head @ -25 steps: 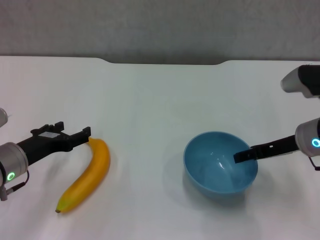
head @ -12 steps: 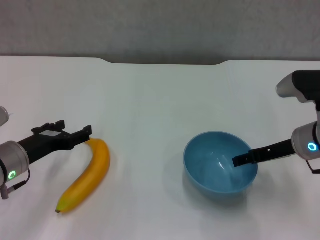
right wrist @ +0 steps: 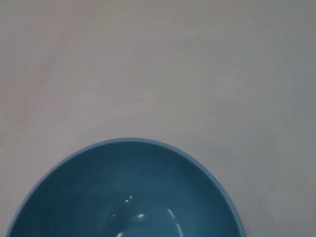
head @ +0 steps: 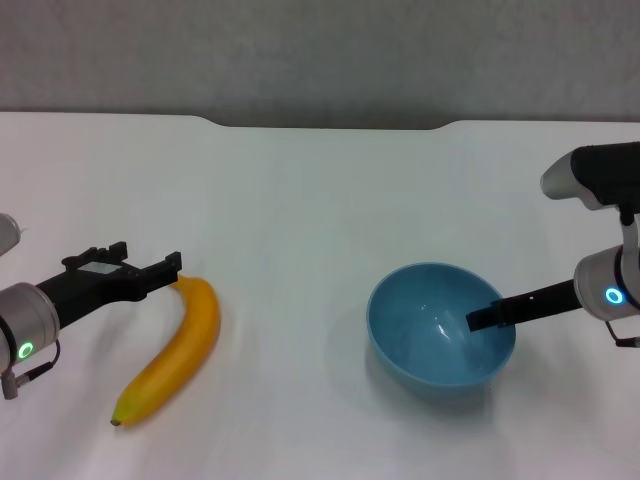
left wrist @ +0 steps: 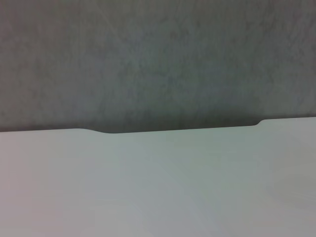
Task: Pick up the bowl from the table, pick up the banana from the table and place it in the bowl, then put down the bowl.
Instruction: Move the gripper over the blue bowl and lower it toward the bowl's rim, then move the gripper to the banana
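Observation:
The light-blue bowl (head: 425,325) stands on the white table (head: 300,200) at the right; its glossy inside fills the near part of the right wrist view (right wrist: 123,197). My right gripper (head: 484,315) reaches in from the right, its dark tip over the bowl's right rim and just inside it. The yellow-orange banana (head: 178,348) lies on the table at the left, its dark tip toward me. My left gripper (head: 172,266) is above the banana's far end, clear of it.
The table's far edge has a shallow notch (head: 325,124) with a grey wall behind it. The left wrist view shows only bare tabletop (left wrist: 148,187) and that wall. Open tabletop lies between the banana and the bowl.
The right arm's upper housing has shifted a little to the left. The right gripper's tip, the bowl, the banana and the left arm have stayed in place.

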You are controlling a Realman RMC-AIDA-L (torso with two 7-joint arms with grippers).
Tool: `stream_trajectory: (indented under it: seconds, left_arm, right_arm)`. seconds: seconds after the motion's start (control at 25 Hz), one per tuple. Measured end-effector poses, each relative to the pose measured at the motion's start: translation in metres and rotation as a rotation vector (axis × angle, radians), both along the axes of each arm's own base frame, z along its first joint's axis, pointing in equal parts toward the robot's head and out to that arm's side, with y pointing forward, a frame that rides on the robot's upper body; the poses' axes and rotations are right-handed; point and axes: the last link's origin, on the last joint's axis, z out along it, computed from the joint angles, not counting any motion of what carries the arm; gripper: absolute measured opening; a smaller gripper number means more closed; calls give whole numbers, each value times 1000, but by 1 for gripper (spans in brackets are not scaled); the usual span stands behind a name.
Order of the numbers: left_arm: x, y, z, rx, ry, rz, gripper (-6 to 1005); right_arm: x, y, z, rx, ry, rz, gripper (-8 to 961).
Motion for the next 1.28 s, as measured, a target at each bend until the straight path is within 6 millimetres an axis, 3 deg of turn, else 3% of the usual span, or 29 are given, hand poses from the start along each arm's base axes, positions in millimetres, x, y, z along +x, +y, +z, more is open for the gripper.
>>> stream_trajectory:
  seconds: [0.32, 0.4, 0.84, 1.28]
  left_arm:
    - [1, 0, 0, 0, 0, -2, 863]
    - [1, 1, 0, 0, 0, -2, 859]
    - [-3, 0, -2, -7, -2, 15, 840]
    - [2, 0, -2, -1, -36, -12, 820]
  right_arm:
    - [-1, -1, -3, -7, -7, 11, 631]
    - [-1, 0, -3, -4, -8, 13, 417]
    - [2, -1, -2, 15, -12, 20, 79]
    - [9, -2, 1, 61, -8, 25, 35]
